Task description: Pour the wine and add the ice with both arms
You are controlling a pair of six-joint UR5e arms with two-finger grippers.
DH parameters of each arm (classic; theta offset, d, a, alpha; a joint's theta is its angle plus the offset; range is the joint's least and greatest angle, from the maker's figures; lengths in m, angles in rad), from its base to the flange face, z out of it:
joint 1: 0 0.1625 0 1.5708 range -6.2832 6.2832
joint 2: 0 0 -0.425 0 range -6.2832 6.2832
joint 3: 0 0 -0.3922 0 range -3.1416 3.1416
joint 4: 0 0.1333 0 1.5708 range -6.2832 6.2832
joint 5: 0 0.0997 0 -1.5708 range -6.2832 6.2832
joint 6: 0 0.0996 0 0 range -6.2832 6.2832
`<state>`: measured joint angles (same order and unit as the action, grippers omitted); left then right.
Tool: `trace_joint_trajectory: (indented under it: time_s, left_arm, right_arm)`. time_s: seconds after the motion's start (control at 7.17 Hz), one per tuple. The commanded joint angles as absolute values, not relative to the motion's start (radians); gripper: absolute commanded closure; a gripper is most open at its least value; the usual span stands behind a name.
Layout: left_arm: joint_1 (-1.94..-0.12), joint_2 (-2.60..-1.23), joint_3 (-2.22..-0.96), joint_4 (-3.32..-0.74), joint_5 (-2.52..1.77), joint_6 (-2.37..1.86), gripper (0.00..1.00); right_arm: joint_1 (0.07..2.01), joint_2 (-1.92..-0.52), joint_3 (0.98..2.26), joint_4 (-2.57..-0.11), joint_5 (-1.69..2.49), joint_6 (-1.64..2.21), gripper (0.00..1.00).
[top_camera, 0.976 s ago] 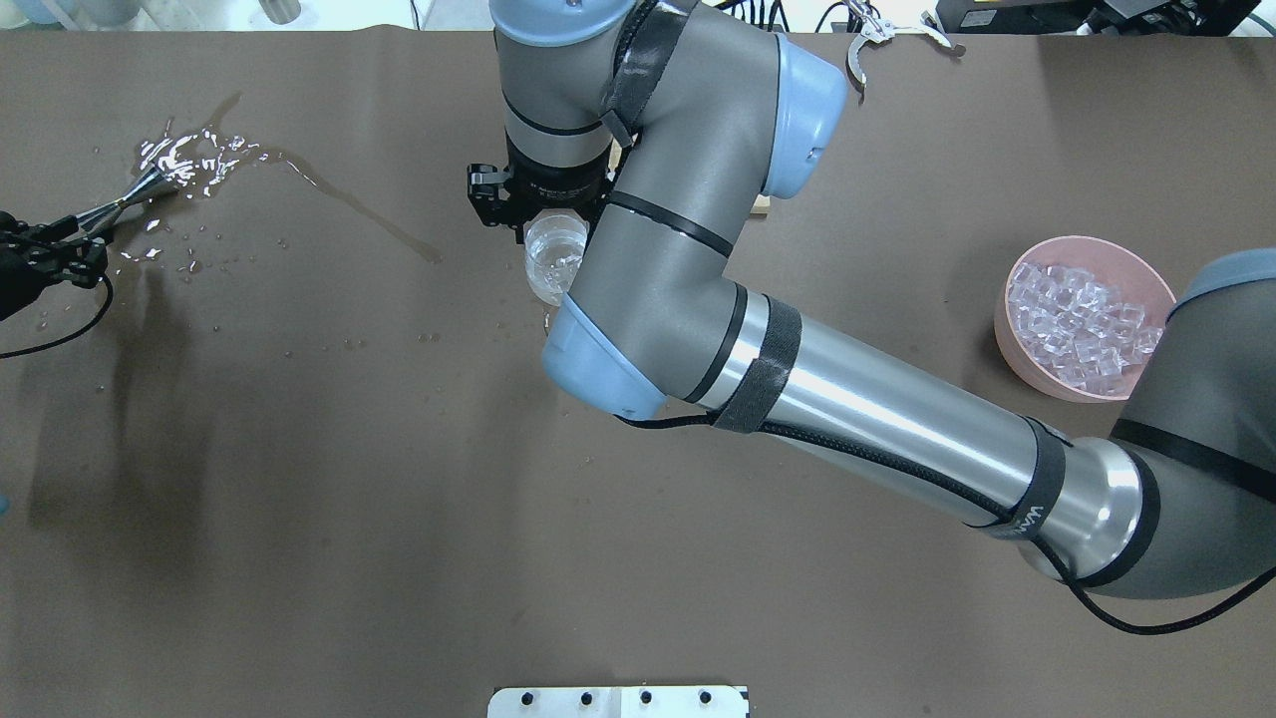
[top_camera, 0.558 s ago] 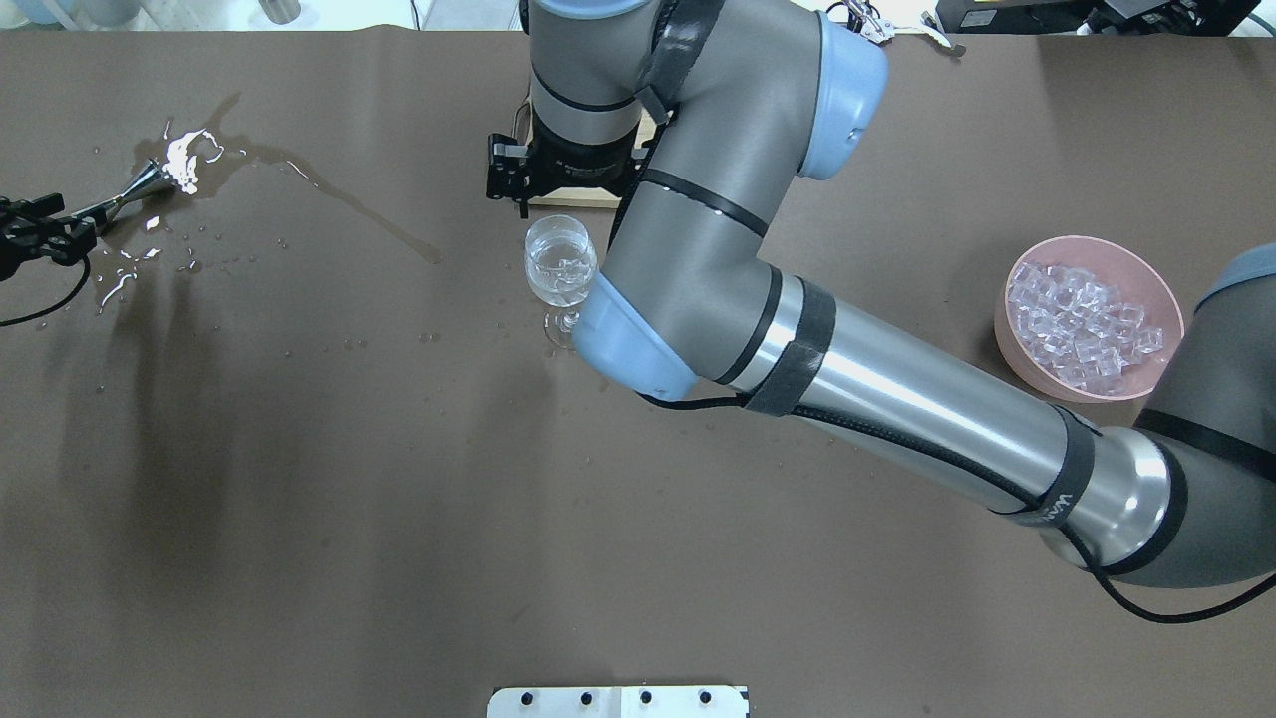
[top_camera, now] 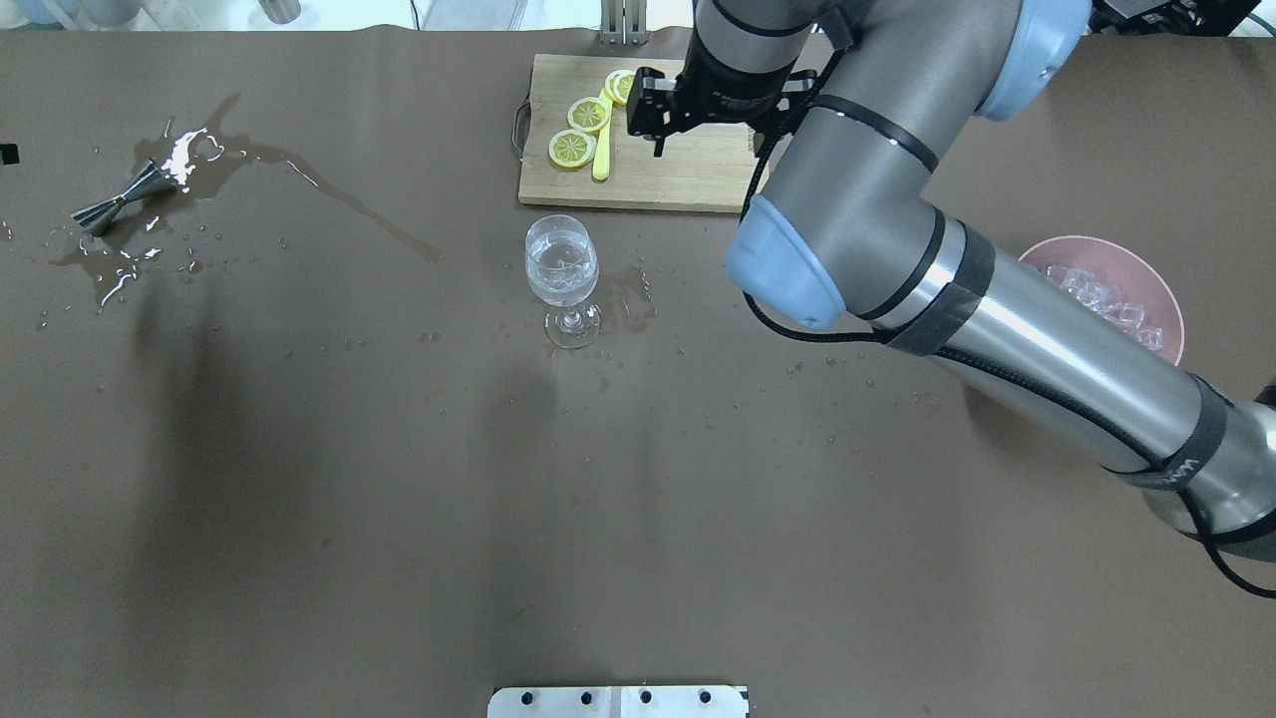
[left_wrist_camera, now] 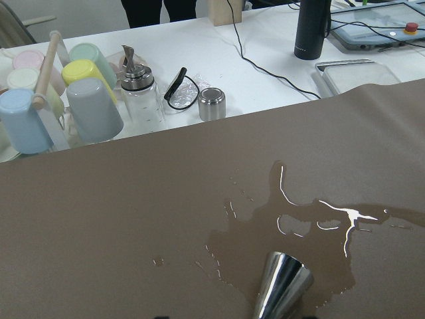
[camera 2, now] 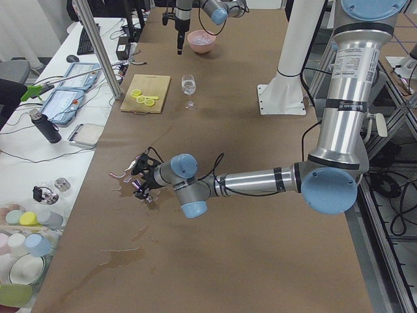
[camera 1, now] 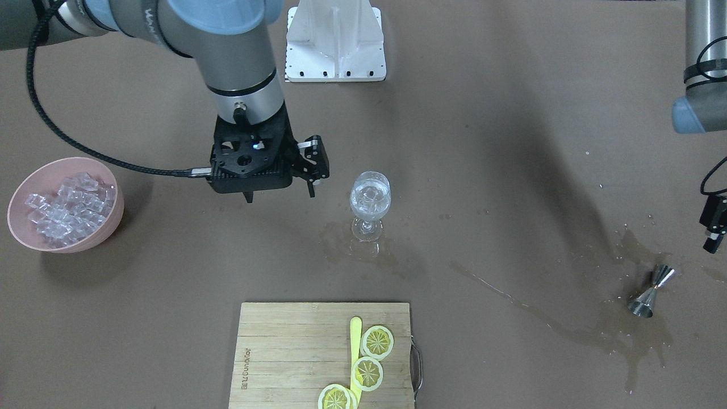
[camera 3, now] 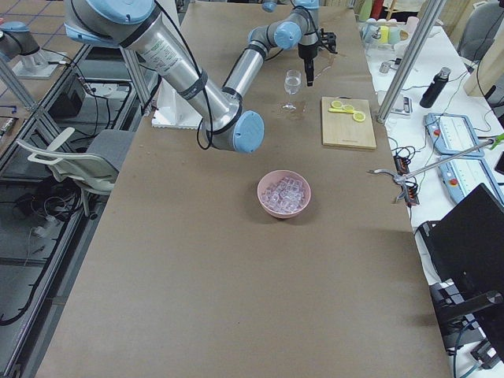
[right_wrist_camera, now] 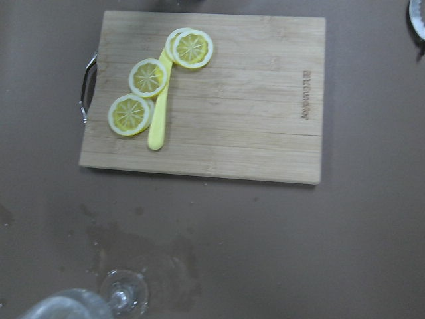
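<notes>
Your right gripper [camera 1: 279,196], fingers [camera 1: 310,187] spread and empty, hangs beside the glass [camera 1: 370,227] holding wine [camera 1: 370,210] and ice [camera 1: 369,195]; drop it squarely over one cube in the pink bowl [camera 1: 111,227]; the left gripper [camera 1: 711,236] fingers are opening.

Bowl [top_camera: 1102,240] half hidden by right arm [top_camera: 1047,349]; jigger [left_wrist_camera: 282,289] cropped below.

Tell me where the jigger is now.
In the overhead view the jigger lies on its side near the table's left edge, in the spilled puddle, well left of the glass.
</notes>
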<state>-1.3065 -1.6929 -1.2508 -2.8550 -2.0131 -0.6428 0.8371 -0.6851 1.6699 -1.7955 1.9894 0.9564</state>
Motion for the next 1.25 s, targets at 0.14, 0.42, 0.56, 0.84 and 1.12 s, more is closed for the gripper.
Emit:
trace_joint_trajectory:
  time_s: [0.14,0.42,0.56,0.84,1.12]
  left_arm:
    - [-1.512,-1.715,-1.351,-2.535,-2.282,-0.505,0.04]
    - [-1.607,-1.72,-1.431,-2.331,-2.394,-0.425,0.03]
    - [-1.627,-1.72,-1.468,-2.245,-2.425,-0.395,0.03]
    - [-1.647,-1.72,-1.56,-2.018,-2.43,-0.292,0.03]
    - [-1.698,-1.718,-1.694,-1.739,-2.425,-0.13,0.03]
  right_arm:
    - [0.983,-0.858,1.764,-1.804,2.057,0.818,0.0]
    - [1.072,-0.992,1.814,-1.792,2.115,0.74,0.0]
    - [1.094,-1.065,1.85,-1.786,2.117,0.689,0.0]
    - [1.193,-1.2,1.907,-1.786,2.147,0.574,0.0]
    - [1.296,-1.314,1.91,-1.775,2.187,0.395,0.0]
